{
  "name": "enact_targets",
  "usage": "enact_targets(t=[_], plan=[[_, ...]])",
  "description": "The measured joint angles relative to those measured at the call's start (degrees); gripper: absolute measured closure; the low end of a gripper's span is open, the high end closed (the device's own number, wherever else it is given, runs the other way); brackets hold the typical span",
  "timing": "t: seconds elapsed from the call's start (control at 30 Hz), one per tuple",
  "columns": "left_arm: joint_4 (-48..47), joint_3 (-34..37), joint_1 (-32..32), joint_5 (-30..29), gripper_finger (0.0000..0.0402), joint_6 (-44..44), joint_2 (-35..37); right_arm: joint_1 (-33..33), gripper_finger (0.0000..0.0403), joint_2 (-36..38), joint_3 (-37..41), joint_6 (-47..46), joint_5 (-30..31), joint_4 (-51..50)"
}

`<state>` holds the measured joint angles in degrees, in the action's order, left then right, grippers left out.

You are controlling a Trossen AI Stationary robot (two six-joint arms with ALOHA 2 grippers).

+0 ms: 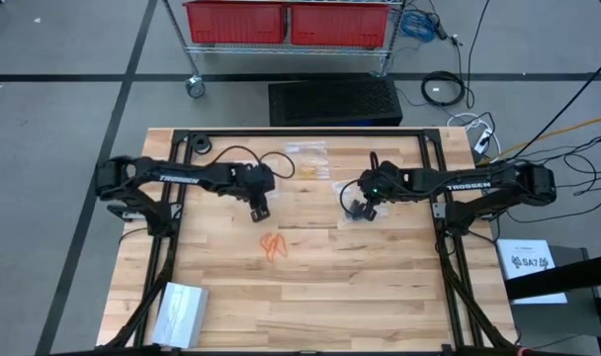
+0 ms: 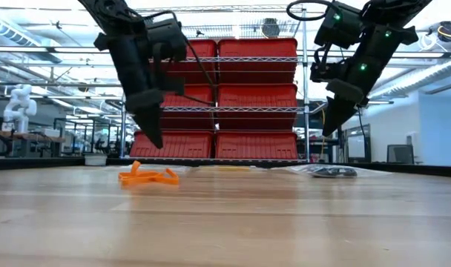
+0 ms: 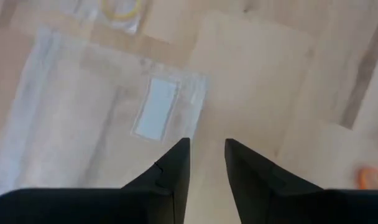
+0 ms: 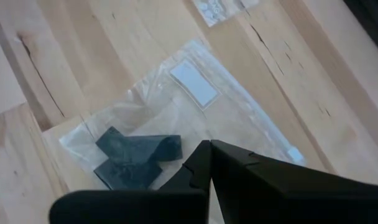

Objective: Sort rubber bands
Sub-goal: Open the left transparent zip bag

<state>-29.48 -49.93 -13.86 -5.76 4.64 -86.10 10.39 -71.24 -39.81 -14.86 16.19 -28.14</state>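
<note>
One cluster of orange bands (image 1: 272, 245) lies bare on the wooden table (image 1: 380, 287) near its middle, one dark bunch of black bands (image 4: 134, 158) sits inside a clear bag (image 4: 239, 134), and a pale loop of tan bands (image 3: 120, 9) shows in a second bag (image 1: 307, 150) toward the far edge; a third, empty bag (image 3: 83, 118) lies under the left arm. Red bins (image 2: 259, 93), at least six of them, fill a wire rack behind the table. The left gripper (image 3: 207, 160) hangs above the table beside the orange bands, jaws slightly parted and holding nothing, while the right gripper (image 4: 209, 163) hangs above the bag of black bands, jaws closed together and empty.
</note>
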Motion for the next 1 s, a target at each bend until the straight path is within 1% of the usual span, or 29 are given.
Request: enact_targets(t=[0.07,0.13,0.2,0.3,0.5,0.63,0.7,0.77,0.83,0.93,0.97,1.0], plan=[[-0.01,-0.02,0.68,-0.85,0.0293,-3.42,0.01,0.0,0.0403,0.0,0.0,0.49,0.0,0.0],[0.79,0.32,1.22,-2.99,0.0291,-6.62,-0.73,0.0,0.0403,0.0,0.0,0.55,0.0,0.0],[0.99,0.77,1.3,-4.5,0.0284,-8.26,-1.87,0.0,0.0403,0.0,0.0,0.53,0.0,0.0],[0.7,0.85,1.29,-5.75,0.0266,-8.44,-4.17,0.0,0.0403,0.0,0.0,0.5,-0.02,0.02],[0.74,0.83,0.87,-11.64,0.0221,-8.5,-8.53,0.0,0.0403,0.0,0.0,0.53,0.0,0.02],[1.09,0.56,-0.19,-12.13,0.0214,-8.54,-10.84,0.0,0.0403,0.0,0.0,0.56,-0.01,0.07],[1.09,0.59,-0.53,-11.85,0.0225,-8.41,-11.44,0.0,0.0403,0.0,0.0,0.56,-0.01,0.08],[1.05,0.59,-0.54,-11.69,0.0251,-8.41,-11.5,0.0,0.0403,0.0,0.0,0.56,-0.02,0.07],[1.07,0.59,-0.49,-11.44,0.0291,-8.39,-11.2,0.0,0.0403,0.0,0.0,0.57,-0.02,0.07],[0.89,0.74,-0.54,-11.1,0.0368,-8.38,-10.36,0.0,0.0403,0.0,0.0,0.58,-0.02,0.07],[0.76,0.74,-0.6,-10.76,0.0383,-8.38,-9.92,0.0,0.0403,0.0,0.0,0.58,-0.02,0.09],[0.62,0.78,-0.6,-10.35,0.0389,-8.36,-9.26,0.0,0.0403,0.0,0.0,0.61,-0.02,0.09]])
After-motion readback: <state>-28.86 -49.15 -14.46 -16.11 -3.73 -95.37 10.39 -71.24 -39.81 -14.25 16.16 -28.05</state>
